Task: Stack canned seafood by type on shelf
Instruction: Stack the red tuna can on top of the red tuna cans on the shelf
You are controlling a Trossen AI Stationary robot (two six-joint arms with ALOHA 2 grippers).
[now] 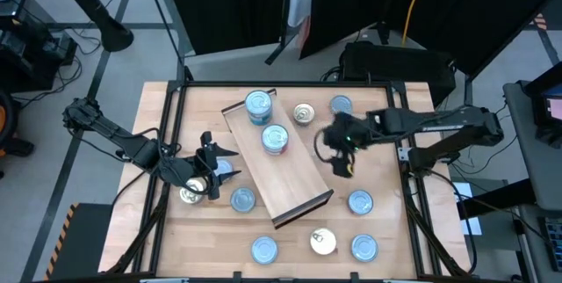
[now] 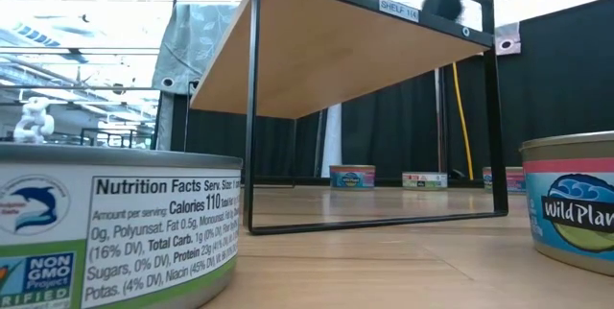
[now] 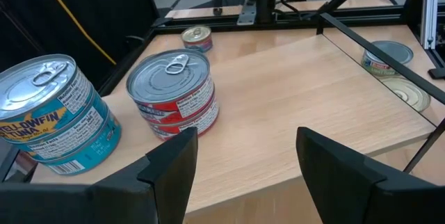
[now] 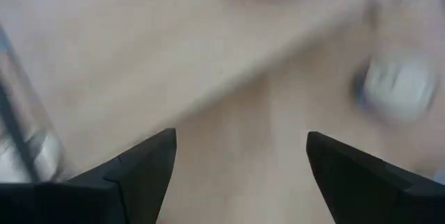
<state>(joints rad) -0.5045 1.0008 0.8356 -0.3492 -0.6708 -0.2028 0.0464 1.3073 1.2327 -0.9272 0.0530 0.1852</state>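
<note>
The shelf (image 1: 283,176) is a light-wood board on a black frame, lying aslant at the table's middle. On its far end stand two short stacks of tins: a teal one (image 3: 57,116) and a red-labelled one (image 3: 178,96), each with a silvery pull-tab top. Loose tins rest flat on the tabletop around it, such as a blue-topped one (image 1: 242,199) and a gold-topped one (image 1: 323,242). My left gripper (image 3: 243,175) hovers open at the shelf's left side, with nothing between its fingers. My right gripper (image 4: 240,161) hangs open above the table right of the shelf (image 1: 339,162), also with nothing between its fingers.
More loose tins lie at the far side (image 1: 304,113) (image 1: 341,105), the right (image 1: 360,202) and the near edge (image 1: 264,250) (image 1: 364,248). One gold-topped tin (image 1: 191,195) sits just under my left arm. In the low view two tins (image 2: 96,237) (image 2: 576,208) stand close in front.
</note>
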